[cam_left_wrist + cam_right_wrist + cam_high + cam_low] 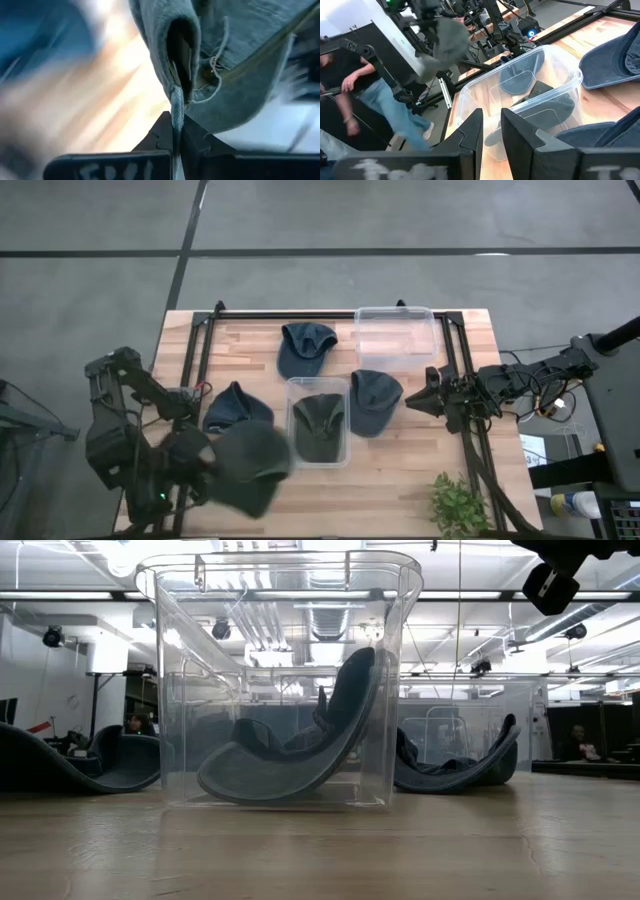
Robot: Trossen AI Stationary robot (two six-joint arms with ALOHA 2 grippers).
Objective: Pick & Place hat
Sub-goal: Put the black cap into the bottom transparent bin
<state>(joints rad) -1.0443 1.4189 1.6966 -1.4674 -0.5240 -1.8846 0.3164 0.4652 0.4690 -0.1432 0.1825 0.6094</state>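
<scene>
Hat (250, 465) number one, a grey-green cap, hangs over the table's front left corner, gripped by the left pincer (192, 470). The left wrist view shows those fingers (165, 135) closed tight on a thin edge of the cap's fabric (220, 60), with the rest of the cap drooping beyond them. From the pincer, the cap spreads toward the table's middle, so the small clear bin (319, 423) lies just past the cap's far edge, on that same side. My reading is that the coming move is a short carry across to that bin, and the left arm is plainly the nearer one for it.

Just behind the held cap, a dark blue cap (236, 405) lies on the table (400, 480) near its left edge. Another blue cap (305, 348) rests toward the back edge. The small bin at the middle already holds one dark cap (320, 425), which the low view shows curled up against the bin's wall (290, 755). A clear bin (395, 338) of about the same size sits at the back, and one more blue cap (373, 400) lies just right of the small bin.

At the right edge the right pincer (420, 401) waits, pointing toward that cap, its fingers (470, 132) a little apart and holding nothing.
</scene>
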